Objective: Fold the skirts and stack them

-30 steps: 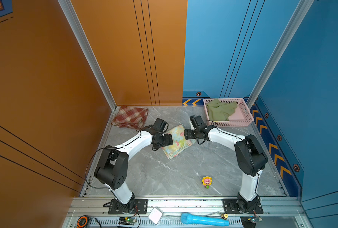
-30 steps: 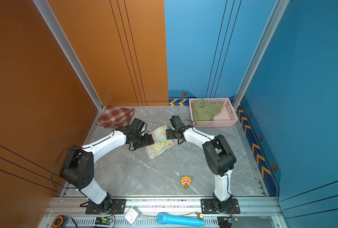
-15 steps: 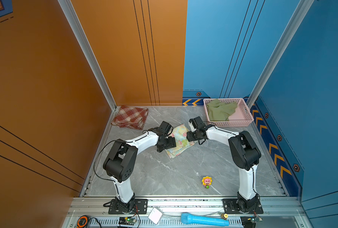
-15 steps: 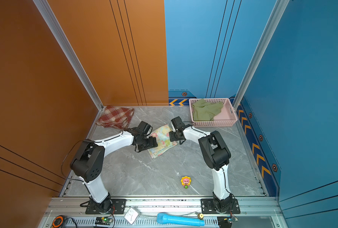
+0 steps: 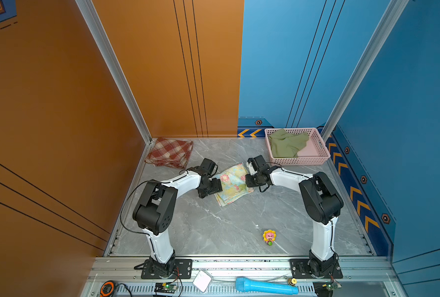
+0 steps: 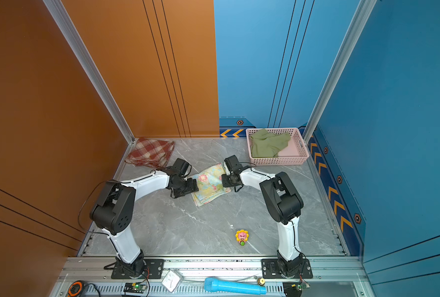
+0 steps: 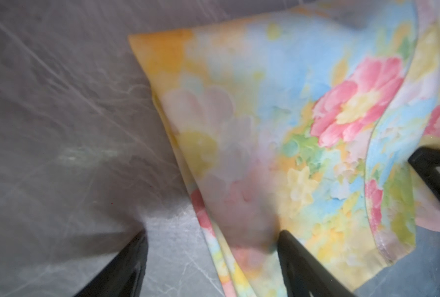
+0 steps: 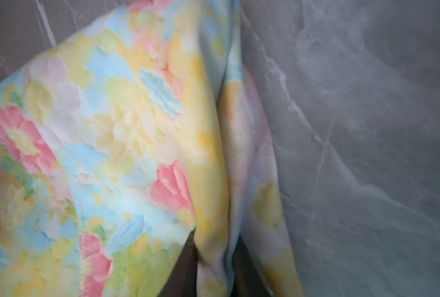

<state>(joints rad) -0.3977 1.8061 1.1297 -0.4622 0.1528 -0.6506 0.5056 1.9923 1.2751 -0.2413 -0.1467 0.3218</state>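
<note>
Right gripper (image 8: 213, 240) newly tight on floral skirt (image 5: 233, 183)

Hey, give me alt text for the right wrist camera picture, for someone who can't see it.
The right gripper pinches a raised fold of the floral skirt between its two dark fingers. The skirt, yellow and blue with pink flowers, fills much of the frame; grey marble tabletop shows beside it.

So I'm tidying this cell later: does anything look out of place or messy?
A small sunflower toy sits alone on the near side of the table, unrelated to the clothes. The olive skirt lies crumpled, unfolded, in the pink basket. On the floral skirt, the folded layers fan out unevenly at the near corner.
</note>
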